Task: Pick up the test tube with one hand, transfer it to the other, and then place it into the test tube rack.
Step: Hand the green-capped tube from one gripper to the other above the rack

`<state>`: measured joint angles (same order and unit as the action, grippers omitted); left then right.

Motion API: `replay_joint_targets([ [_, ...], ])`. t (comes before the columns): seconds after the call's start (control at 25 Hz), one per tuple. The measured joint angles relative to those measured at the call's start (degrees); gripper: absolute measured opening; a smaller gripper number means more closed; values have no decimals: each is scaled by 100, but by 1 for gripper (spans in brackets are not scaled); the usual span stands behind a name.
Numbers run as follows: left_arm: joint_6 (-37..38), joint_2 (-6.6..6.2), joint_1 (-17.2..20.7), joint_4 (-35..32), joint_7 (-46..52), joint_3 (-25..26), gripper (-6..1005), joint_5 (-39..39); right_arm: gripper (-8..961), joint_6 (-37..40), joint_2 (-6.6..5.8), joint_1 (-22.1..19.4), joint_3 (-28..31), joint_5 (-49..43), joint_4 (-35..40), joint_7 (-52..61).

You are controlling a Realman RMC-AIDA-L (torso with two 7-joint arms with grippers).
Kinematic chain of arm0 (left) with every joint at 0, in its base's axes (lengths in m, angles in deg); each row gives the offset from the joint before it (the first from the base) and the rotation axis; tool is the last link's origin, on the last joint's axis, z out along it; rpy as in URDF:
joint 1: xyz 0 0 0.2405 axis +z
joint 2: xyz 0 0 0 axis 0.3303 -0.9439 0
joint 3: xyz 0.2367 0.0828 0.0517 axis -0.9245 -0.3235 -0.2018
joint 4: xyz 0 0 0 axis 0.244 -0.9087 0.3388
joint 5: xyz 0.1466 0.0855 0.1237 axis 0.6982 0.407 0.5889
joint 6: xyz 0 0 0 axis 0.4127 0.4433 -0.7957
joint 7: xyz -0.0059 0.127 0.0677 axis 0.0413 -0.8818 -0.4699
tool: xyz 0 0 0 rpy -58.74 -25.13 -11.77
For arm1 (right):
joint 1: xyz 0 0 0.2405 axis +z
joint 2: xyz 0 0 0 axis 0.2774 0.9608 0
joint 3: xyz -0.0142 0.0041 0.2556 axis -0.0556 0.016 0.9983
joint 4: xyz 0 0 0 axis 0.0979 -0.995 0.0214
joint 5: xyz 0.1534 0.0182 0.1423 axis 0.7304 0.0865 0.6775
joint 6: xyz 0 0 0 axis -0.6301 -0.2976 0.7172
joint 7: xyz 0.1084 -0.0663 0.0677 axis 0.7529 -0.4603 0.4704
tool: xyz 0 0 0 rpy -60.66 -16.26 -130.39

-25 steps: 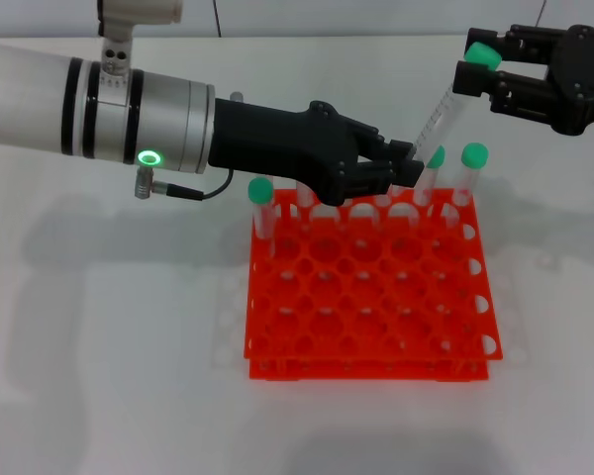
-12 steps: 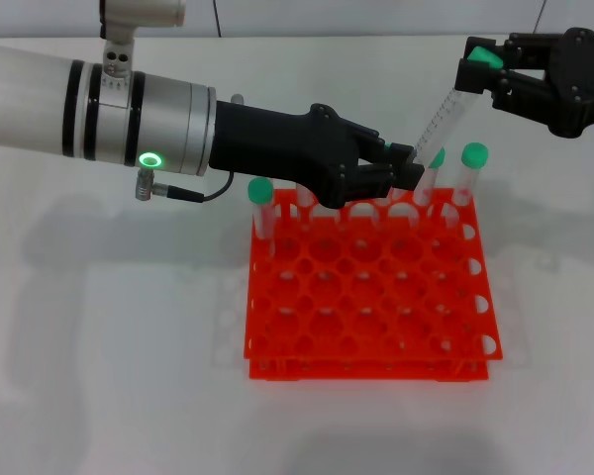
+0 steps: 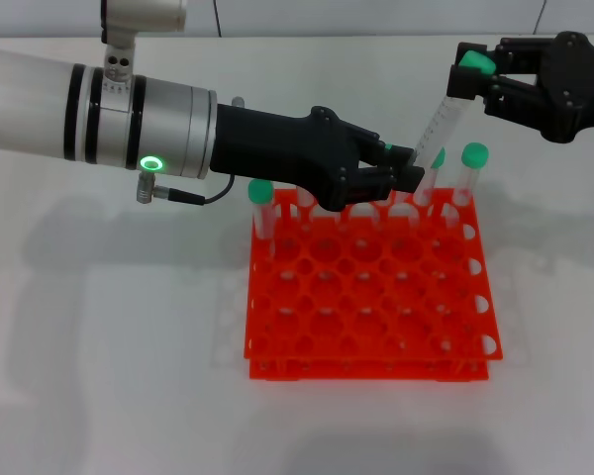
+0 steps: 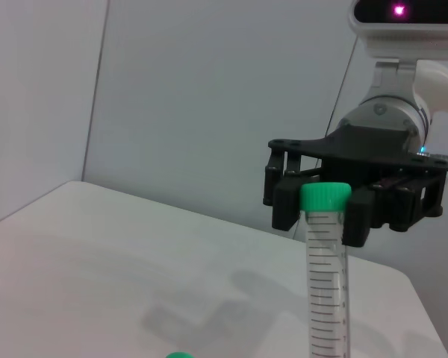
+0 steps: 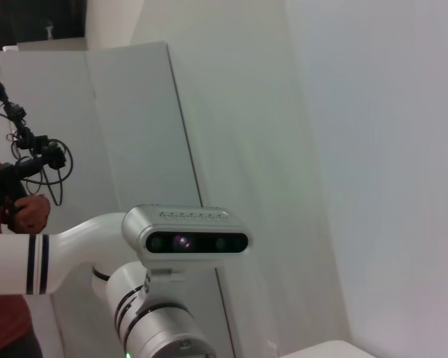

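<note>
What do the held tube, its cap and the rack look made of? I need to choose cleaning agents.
The test tube, held between the left claw and the right claw, looks like clear plastic: see-through wall with printed graduations. Its cap seems matte green plastic with a ribbed rim. The test tube rack looks like glossy orange-red moulded plastic, with highlights around the holes.

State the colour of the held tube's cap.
Green; the cap shows best in the left wrist view.

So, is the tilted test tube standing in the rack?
No, the test tube is held above the rack between both hands.
</note>
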<state>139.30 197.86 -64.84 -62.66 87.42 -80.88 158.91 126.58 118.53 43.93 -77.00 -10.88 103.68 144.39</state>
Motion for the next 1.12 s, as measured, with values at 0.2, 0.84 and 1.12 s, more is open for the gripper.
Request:
replay_joint_targets([
  [0.2,-20,9,14,1,11,1,314,-2,274,-6,0,40,-30,-15,3,0],
  [0.84,-157,4,30,18,36,-391,322,-219,270,-2,1,39,-30,-14,42,1],
  [1.12,-140,-5,29,18,139,-396,365,-288,268,-1,0,39,-30,8,48,1],
])
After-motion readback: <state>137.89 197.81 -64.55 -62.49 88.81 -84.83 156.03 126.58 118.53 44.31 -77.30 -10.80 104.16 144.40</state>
